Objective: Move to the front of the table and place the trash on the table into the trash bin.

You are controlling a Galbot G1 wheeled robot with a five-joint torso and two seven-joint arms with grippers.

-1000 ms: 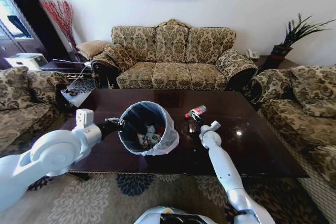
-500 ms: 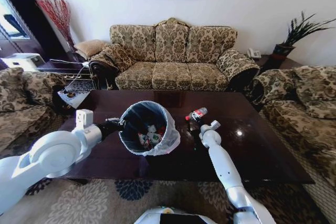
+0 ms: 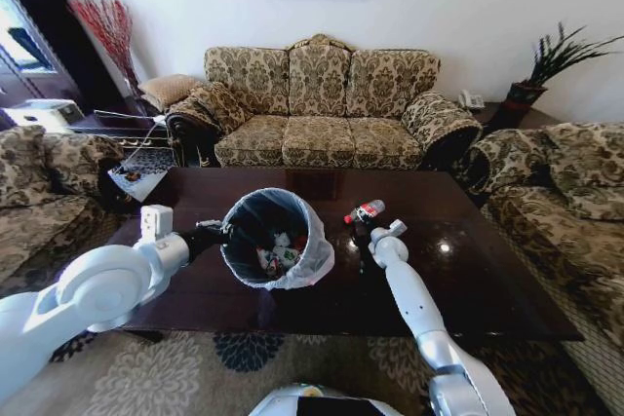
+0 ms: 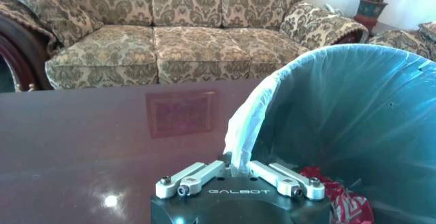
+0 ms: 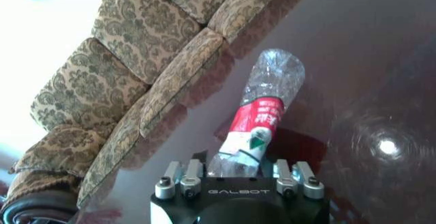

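Glossy dark mahogany table (image 3: 487,270) reflecting pale light spots. On it, a round trash bin (image 3: 276,238), dark inside, lined with a translucent bluish-white bag; red and white litter shows within. Right of the bin, a clear bottle (image 3: 365,211) with a red label and red cap. Beyond the table, a sofa (image 3: 317,109) in olive-gold and cream damask.

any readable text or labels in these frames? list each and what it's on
"GALBOT": on the left gripper body, by the trash bin rim.
"GALBOT": on the right gripper body.
Red label on the bottle held by the right gripper: print too blurred to read.
Red wrapper in the bin: unreadable.
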